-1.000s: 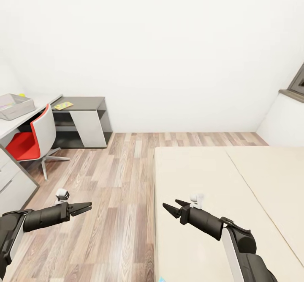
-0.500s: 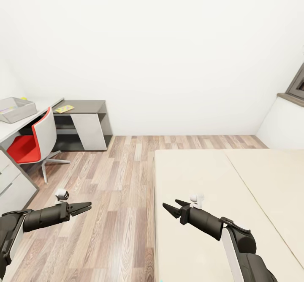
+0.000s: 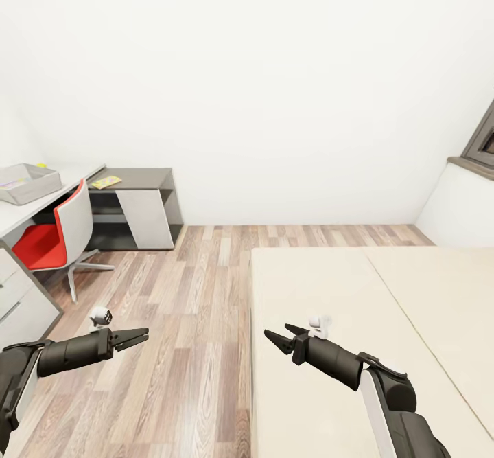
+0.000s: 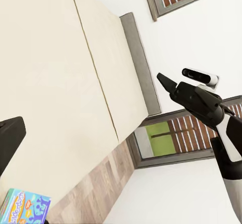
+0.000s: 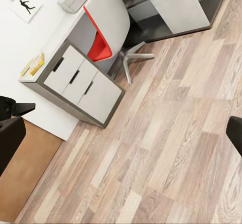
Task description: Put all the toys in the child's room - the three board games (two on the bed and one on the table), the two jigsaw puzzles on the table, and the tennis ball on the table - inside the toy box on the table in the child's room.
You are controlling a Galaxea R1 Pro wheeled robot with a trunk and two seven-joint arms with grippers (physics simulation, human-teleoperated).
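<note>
Your left gripper point(image 3: 140, 338) is hanging open and empty beside the bed point(image 3: 329, 286); your right gripper point(image 3: 280, 338) is hanging open over it.

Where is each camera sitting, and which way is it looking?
Head view: from the robot's head, looking forward and down at the floor, bed and desk; both arms show, left hand, right hand.
Left wrist view: on the left arm, facing the bed, a board game and the right arm.
Right wrist view: on the right arm, facing the floor, red chair and drawers.
Shared: head and right wrist views both show the chair.
</note>
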